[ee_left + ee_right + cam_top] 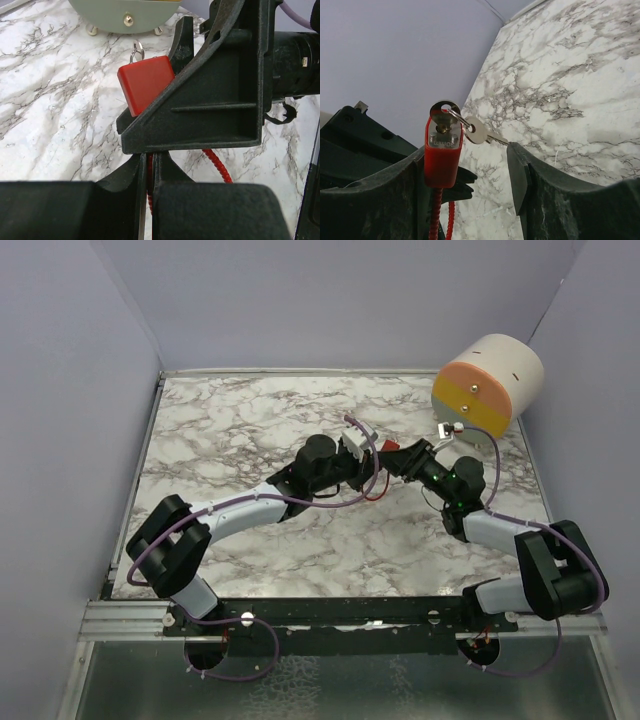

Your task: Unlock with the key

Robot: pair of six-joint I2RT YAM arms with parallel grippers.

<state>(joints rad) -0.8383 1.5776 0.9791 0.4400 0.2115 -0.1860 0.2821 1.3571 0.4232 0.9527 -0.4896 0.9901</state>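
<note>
Left gripper [150, 167] pinched narrow on red coiled cable shackle [218, 167], just below red plastic-bodied padlock [441, 157]. Right gripper [405, 453] spread wide, holding nothing. Padlock between its fingers, hard by one. Silver key [443, 114] seated on top (spare key [477, 131] dangles off ring). Centre on key bow, close, twist without dragging lock. Insertion depth and shackle end hidden; stamped lettering unreadable.

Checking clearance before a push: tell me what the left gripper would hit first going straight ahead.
Most likely a finger of the right gripper, close ahead, alongside the red lock; depth is hard to judge.
</note>
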